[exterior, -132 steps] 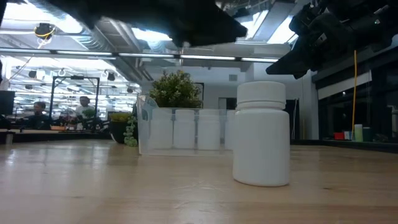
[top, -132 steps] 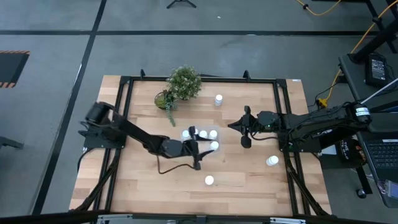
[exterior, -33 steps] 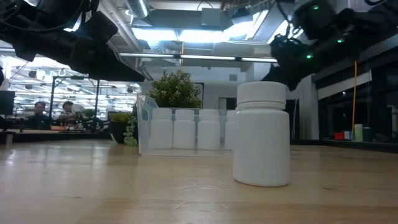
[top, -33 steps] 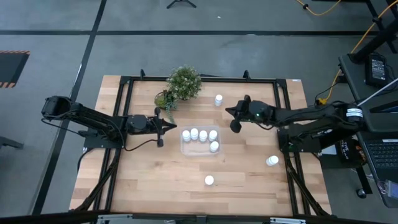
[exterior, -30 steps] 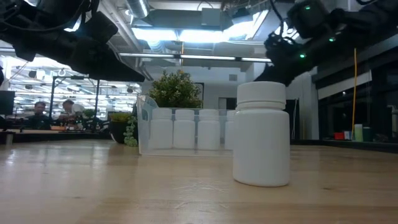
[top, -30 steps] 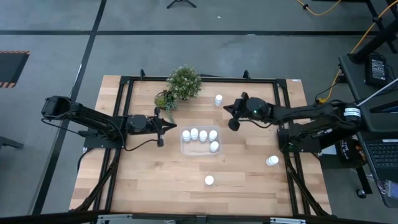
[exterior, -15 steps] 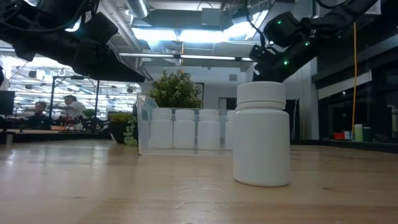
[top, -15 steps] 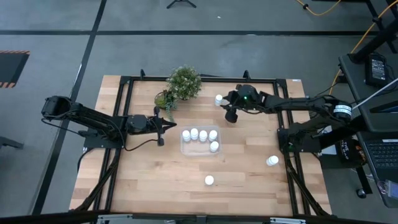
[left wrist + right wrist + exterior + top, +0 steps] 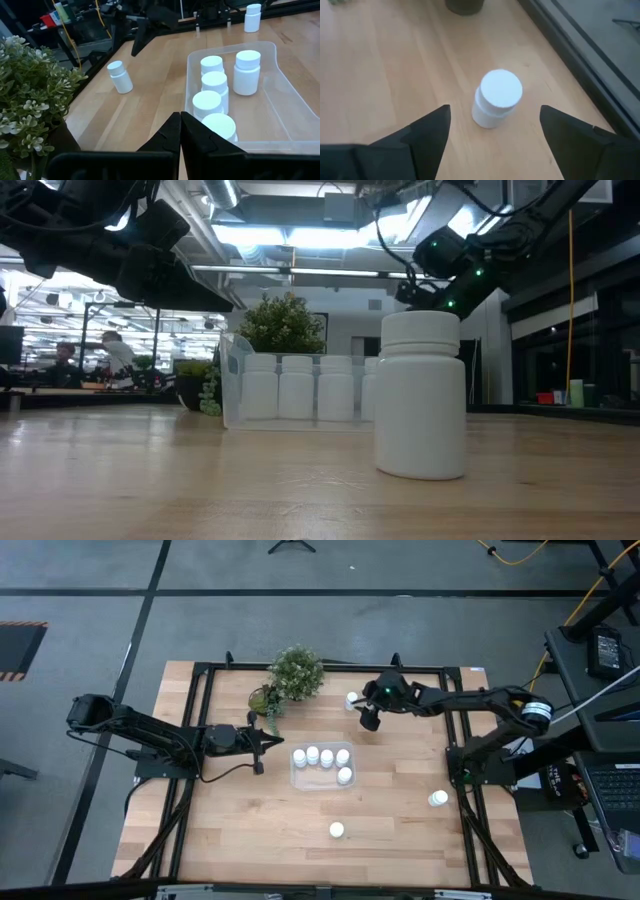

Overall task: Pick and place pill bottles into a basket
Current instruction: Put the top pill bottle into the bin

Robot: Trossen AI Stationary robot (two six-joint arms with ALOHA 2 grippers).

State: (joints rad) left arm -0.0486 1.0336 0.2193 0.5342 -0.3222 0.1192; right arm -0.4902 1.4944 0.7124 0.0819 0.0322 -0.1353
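The clear basket sits mid-table with several white pill bottles standing in it. Three more stand loose on the wood: one beside the plant, one toward the near edge, one at the right. My right gripper is open just above and beside the far bottle; in the right wrist view its fingers stand on either side of that bottle without touching it. My left gripper waits shut, left of the basket, holding nothing.
A small potted green plant stands at the far edge, left of the far bottle. A black frame runs around the table. In the low view the near bottle looms large in front of the basket.
My right gripper has swung toward the table's far edge and a little left, dipping down toward the loose bottle beside the plant, and has opened. The left arm has drawn back left from the basket and shut its gripper; the basket and all the bottles have kept still.
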